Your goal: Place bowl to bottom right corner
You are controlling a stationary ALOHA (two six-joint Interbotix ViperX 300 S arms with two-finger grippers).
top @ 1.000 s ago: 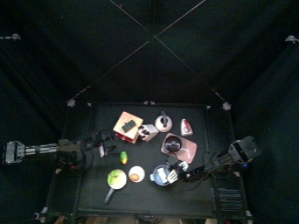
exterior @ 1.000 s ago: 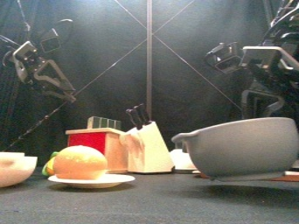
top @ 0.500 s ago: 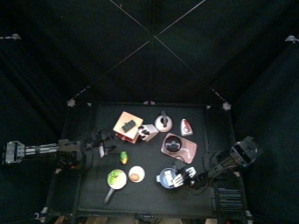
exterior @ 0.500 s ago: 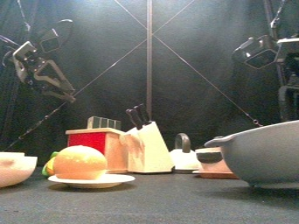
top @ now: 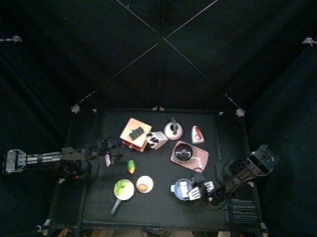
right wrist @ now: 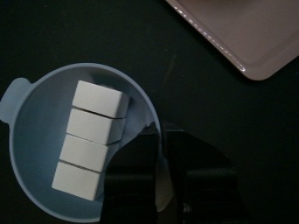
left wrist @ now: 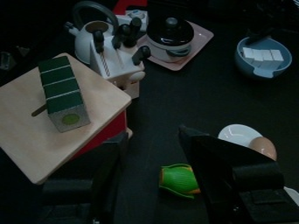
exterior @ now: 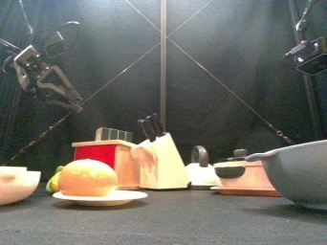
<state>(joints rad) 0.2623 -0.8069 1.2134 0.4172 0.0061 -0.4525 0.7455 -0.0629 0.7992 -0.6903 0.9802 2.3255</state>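
Observation:
The light blue bowl (top: 183, 190) holds several white blocks and is near the table's front right corner. It is large at the right edge of the front view (exterior: 301, 173), low over the table or on it; I cannot tell which. My right gripper (top: 197, 190) is shut on the bowl's rim (right wrist: 149, 122), and the right wrist view shows the blocks (right wrist: 93, 140) inside. My left gripper (left wrist: 163, 179) is open and empty at the table's left, over a green item (left wrist: 181, 178). The bowl also shows far off in the left wrist view (left wrist: 267, 57).
A white dish with an orange item (exterior: 90, 196) stands front left of the bowl (top: 145, 184). Behind are a red box (exterior: 105, 158) under a wooden board (top: 133, 130), a knife block (exterior: 160, 158), a kettle (exterior: 202, 170) and a pink tray (right wrist: 251, 31) with a black-lidded pot (exterior: 236, 170).
My right gripper has carried the bowl to the right and towards the table's front right corner. The left arm has not moved.

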